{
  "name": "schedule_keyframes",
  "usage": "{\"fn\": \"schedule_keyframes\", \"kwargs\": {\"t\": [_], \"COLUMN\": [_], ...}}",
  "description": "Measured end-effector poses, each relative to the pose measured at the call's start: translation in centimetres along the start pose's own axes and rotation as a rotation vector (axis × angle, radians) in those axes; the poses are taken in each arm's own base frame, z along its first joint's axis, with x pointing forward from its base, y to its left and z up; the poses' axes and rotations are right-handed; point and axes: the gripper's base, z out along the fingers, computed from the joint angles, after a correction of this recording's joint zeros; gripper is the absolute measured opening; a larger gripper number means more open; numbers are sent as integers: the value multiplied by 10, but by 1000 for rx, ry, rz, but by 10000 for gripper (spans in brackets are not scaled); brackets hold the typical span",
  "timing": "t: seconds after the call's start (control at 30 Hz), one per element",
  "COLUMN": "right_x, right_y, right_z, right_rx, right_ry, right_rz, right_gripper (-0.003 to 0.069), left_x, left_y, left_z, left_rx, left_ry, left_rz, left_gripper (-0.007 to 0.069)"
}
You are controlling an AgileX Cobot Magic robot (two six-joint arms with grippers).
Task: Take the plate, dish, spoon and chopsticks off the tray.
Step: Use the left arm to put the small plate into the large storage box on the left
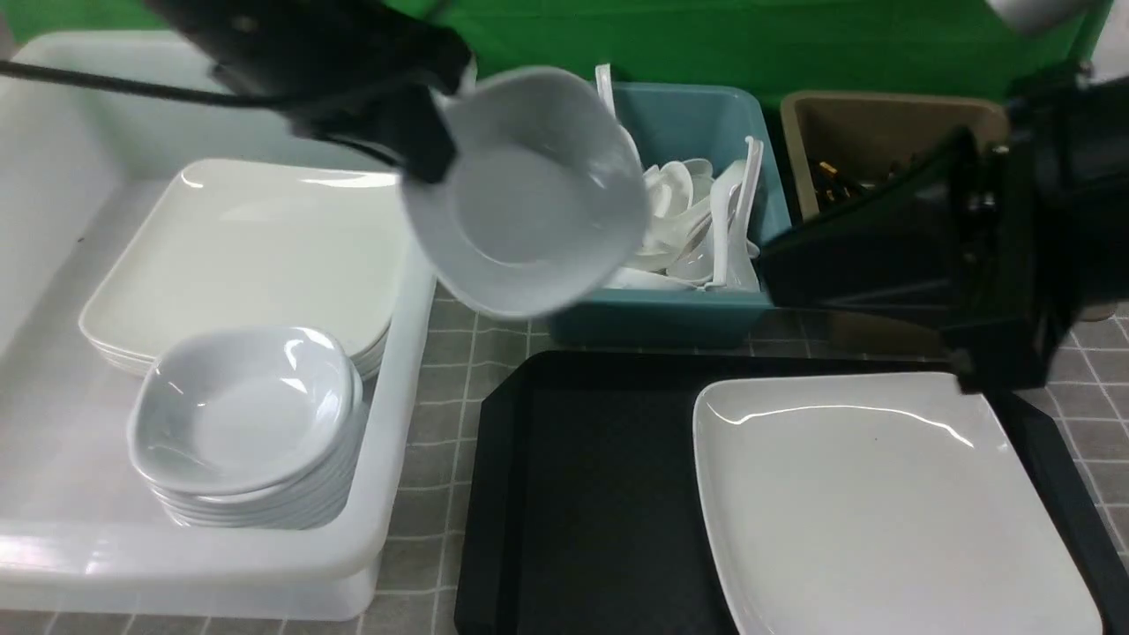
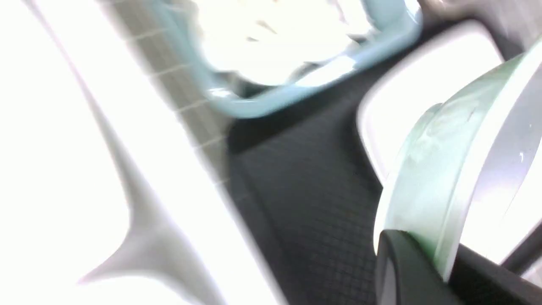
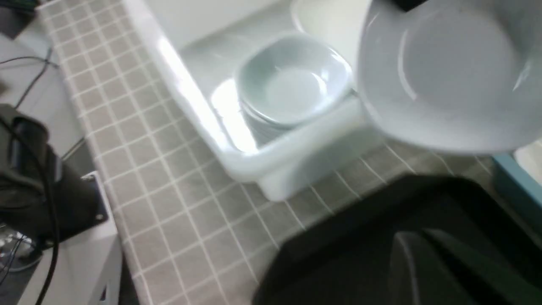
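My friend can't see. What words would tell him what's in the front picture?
The left claw holds a small grey-white dish tilted in the air, near the teal bin. Lower down, a big white plate lies on the black tray, and a white tub holds a pile of plates and a pile of bowls.

No legible txt anywhere.

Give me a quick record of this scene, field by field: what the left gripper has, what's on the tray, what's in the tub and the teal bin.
left gripper: shut on the dish, held tilted in the air
tray: only the plate visible, on its right side
white tub: stack of plates, stack of dishes nearer the camera
teal bin: white spoons
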Motion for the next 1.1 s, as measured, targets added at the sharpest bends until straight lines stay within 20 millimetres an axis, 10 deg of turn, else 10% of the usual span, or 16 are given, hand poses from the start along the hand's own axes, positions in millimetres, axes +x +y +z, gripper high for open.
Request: {"fn": "schedule_keyframes", "kwargs": {"t": [0.43, 0.73, 1.1], "right_x": [-55, -58, -56], "right_y": [24, 34, 24], "right_z": [98, 138, 131], "right_rx": [-81, -124, 10], "right_ry": [103, 145, 199], "right_rz": [-120, -125, -106], "right_gripper": [27, 27, 27], "left_x": [130, 153, 132], "left_y": [99, 108, 95], "left_z": [-26, -2, -46], "left_rx": [-148, -153, -249], "left_ry": [-132, -141, -102], "left_rz": [-516, -624, -476], "left_gripper": [34, 104, 544]}}
